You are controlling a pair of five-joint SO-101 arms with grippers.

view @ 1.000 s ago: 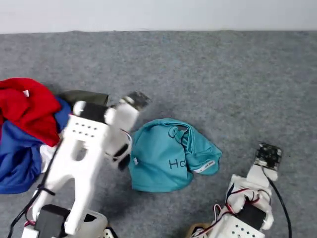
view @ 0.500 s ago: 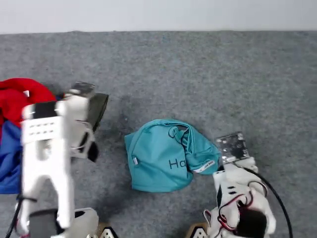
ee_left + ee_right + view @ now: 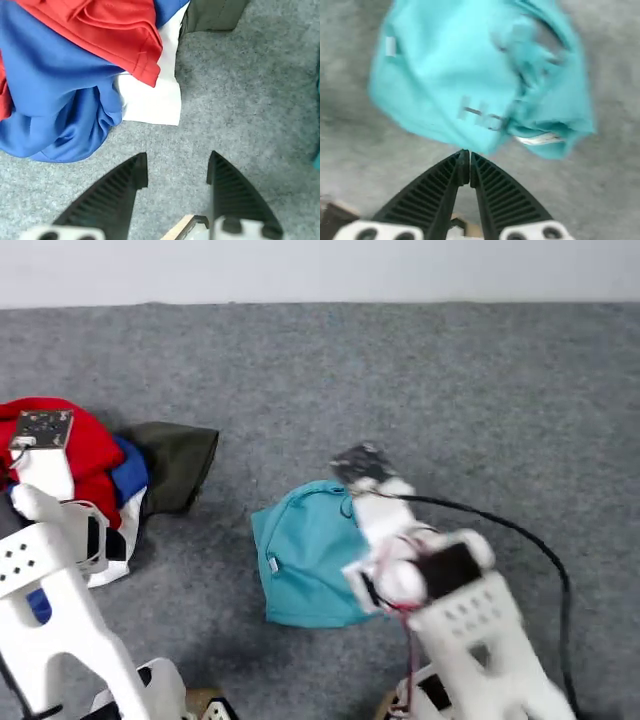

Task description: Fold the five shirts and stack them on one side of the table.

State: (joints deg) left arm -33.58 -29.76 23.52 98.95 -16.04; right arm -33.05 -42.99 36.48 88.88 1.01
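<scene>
Nearest the arm bases, the right gripper had its fingers pressed together with nothing between them, poised just above the near hem of the teal shirt. That shirt lay crumpled mid-table, collar and label bunched at one side. It looked light, limp and likely to slide on the grey table, so a pinch on a hem corner or a shoulder seam, rather than the bunched middle, would probably open it out best. The left gripper, fingers spread apart and empty, hung over bare table just short of the heap: white shirt at the bottom, blue shirt and red shirt over it, and a dark green shirt farthest out. All seemed equally soft and tangled.

A second ago the left arm stood beside the teal shirt and the right arm was tucked low at the near edge; since then the left had swung out to the heap and the right had come over the teal shirt, which had not shifted
</scene>
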